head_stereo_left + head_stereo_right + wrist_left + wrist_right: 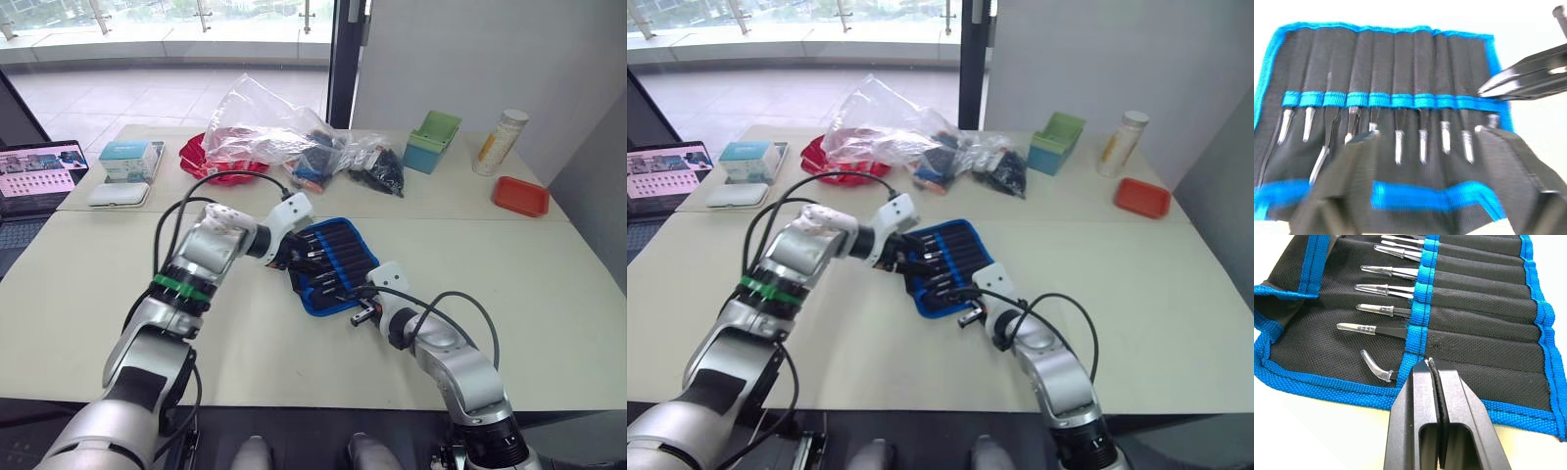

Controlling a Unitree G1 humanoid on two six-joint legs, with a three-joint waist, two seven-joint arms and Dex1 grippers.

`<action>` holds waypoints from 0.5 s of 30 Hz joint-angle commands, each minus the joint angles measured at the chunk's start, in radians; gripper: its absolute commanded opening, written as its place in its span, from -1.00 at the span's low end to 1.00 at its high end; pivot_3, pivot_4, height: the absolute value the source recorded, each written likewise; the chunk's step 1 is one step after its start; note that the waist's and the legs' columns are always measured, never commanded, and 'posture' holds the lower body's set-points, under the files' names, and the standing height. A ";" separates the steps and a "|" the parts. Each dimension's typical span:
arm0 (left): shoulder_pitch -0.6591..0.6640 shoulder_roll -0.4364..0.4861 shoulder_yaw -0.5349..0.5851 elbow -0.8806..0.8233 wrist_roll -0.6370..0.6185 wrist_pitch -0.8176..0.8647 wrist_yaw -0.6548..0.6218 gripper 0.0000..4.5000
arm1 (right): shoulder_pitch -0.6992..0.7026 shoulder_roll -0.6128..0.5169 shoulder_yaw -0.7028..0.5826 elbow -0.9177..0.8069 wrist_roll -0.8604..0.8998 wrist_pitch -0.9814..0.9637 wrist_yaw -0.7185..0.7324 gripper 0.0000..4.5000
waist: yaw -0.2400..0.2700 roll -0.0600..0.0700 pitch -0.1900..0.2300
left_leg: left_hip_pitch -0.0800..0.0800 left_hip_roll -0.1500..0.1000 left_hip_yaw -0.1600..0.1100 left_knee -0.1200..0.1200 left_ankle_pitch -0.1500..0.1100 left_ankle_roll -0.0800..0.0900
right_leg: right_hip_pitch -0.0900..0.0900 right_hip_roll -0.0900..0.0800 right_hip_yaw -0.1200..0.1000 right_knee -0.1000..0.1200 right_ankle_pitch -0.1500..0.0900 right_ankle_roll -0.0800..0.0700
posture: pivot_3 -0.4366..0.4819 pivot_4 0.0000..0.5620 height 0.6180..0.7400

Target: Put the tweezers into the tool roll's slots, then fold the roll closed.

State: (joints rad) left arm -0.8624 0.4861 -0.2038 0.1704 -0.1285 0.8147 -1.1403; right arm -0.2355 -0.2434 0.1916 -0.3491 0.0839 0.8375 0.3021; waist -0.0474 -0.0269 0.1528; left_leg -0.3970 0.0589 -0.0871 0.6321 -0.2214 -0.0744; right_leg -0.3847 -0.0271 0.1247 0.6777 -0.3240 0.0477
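- Pale desk (549,284) beside a glazed wall, clutter along the far edge.
- Tool roll (333,262) lying open mid-desk, tweezers (1382,309) already seated in the slots (1476,308).
- Left end effector (1425,147) spread wide over the roll's near edge, probably poised for folding.
- Right end effector (1430,363) pinched together, empty, tips at the blue band.
- Clear plastic bag (265,122) well behind.

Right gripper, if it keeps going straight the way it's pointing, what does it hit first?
Probably the tool roll: the right gripper, fingers shut, points at the blue band across the pockets, just past the curved tweezers. Height above the fabric is unclear.
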 commanded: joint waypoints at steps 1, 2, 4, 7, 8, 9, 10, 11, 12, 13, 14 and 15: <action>0.148 0.050 0.197 -0.187 -0.110 -0.054 0.035 0.99 | 0.030 -0.011 0.019 0.081 -0.002 0.039 0.009 -1.00 | -0.001 0.000 0.000 | 0.001 0.000 0.000 0.000 0.000 0.000 | 0.000 0.000 0.000 0.001 0.000 0.000 | -0.05 -0.47 1.00; 0.230 0.066 0.258 -0.227 -0.125 -0.109 0.049 0.99 | 0.027 -0.012 0.019 0.085 -0.002 0.038 0.011 -1.00 | -0.005 0.000 0.000 | 0.001 0.001 0.000 0.000 0.000 0.000 | 0.000 0.000 0.000 0.001 0.000 0.000 | -0.05 -0.47 1.00; 0.352 0.090 0.335 -0.299 -0.172 -0.160 0.045 0.99 | 0.023 -0.018 0.016 0.088 -0.001 0.034 0.017 -1.00 | -0.006 0.000 0.000 | 0.003 0.001 0.001 -0.001 0.000 0.000 | 0.000 0.000 0.000 0.002 0.000 0.000 | -0.05 -0.47 1.00; 0.482 0.120 0.404 -0.354 -0.233 -0.150 0.049 0.99 | 0.019 -0.028 0.015 0.089 -0.003 0.027 0.029 -1.00 | 0.005 -0.001 0.000 | 0.003 0.001 0.000 -0.001 0.000 0.000 | 0.000 0.000 -0.001 0.002 0.000 -0.001 | -0.05 -0.47 1.00; 0.535 0.125 0.435 -0.366 -0.250 -0.167 0.052 0.99 | 0.016 -0.031 0.017 0.089 -0.003 0.023 0.034 -1.00 | 0.006 -0.001 0.000 | 0.003 0.001 0.000 -0.001 0.000 0.000 | 0.001 0.000 -0.001 0.001 0.000 -0.001 | -0.05 -0.47 1.00; 0.579 0.121 0.467 -0.385 -0.275 -0.169 0.063 0.99 | 0.013 -0.033 0.018 0.088 -0.003 0.020 0.037 -1.00 | 0.007 -0.001 0.000 | 0.003 0.001 0.000 0.000 0.000 0.000 | 0.002 0.000 -0.001 0.000 0.000 -0.001 | -0.05 -0.47 1.00; 0.614 0.113 0.499 -0.402 -0.305 -0.165 0.076 0.99 | 0.011 -0.035 0.019 0.086 -0.002 0.018 0.040 -1.00 | 0.006 -0.001 0.000 | 0.003 0.001 0.001 0.000 0.000 0.000 | 0.002 -0.001 0.000 0.000 0.000 -0.001 | -0.05 -0.47 1.00; 0.642 0.104 0.527 -0.417 -0.336 -0.163 0.086 0.99 | 0.010 -0.038 0.020 0.082 -0.002 0.011 0.043 -1.00 | 0.007 -0.001 0.000 | 0.003 0.001 0.001 0.000 0.000 0.000 | 0.002 -0.001 -0.001 0.000 0.000 -0.001 | -0.05 -0.47 1.00; 0.665 0.095 0.551 -0.429 -0.363 -0.166 0.095 0.99 | 0.010 -0.040 0.021 0.075 -0.001 0.003 0.046 -1.00 | 0.007 -0.002 0.000 | 0.003 0.001 0.000 0.000 0.000 0.000 | 0.002 -0.001 -0.001 0.000 0.000 -0.001 | -0.05 -0.47 1.00; 0.689 0.090 0.569 -0.437 -0.381 -0.174 0.103 0.99 | 0.011 -0.041 0.021 0.068 -0.002 -0.007 0.047 -1.00 | 0.006 -0.002 0.000 | 0.003 0.001 0.000 -0.001 0.000 0.000 | 0.001 0.000 -0.001 -0.001 0.000 -0.001 | -0.05 -0.47 1.00; 0.712 0.090 0.582 -0.445 -0.397 -0.175 0.110 0.99 | 0.013 -0.043 0.020 0.061 -0.005 -0.016 0.044 -1.00 | 0.005 -0.002 0.000 | 0.003 0.001 0.000 -0.001 0.000 0.000 | 0.001 0.000 -0.001 -0.001 0.000 -0.001 | -0.05 -0.47 1.00; 0.733 0.089 0.592 -0.455 -0.411 -0.178 0.118 0.99 | 0.015 -0.046 0.021 0.053 -0.010 -0.029 0.043 -1.00 | 0.004 -0.002 0.000 | 0.003 0.001 0.000 -0.001 0.000 0.000 | 0.001 -0.001 -0.001 -0.001 0.000 -0.001 | -0.05 -0.47 1.00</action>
State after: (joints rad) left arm -0.1412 0.5741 0.3519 -0.2392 -0.4988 0.6551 -1.0337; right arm -0.2539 -0.2747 0.1923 -0.3238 0.0815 0.7996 0.3377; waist -0.0435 -0.0286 0.1532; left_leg -0.3942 0.0602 -0.0866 0.6313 -0.2215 -0.0746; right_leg -0.3836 -0.0276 0.1239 0.6771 -0.3242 0.0468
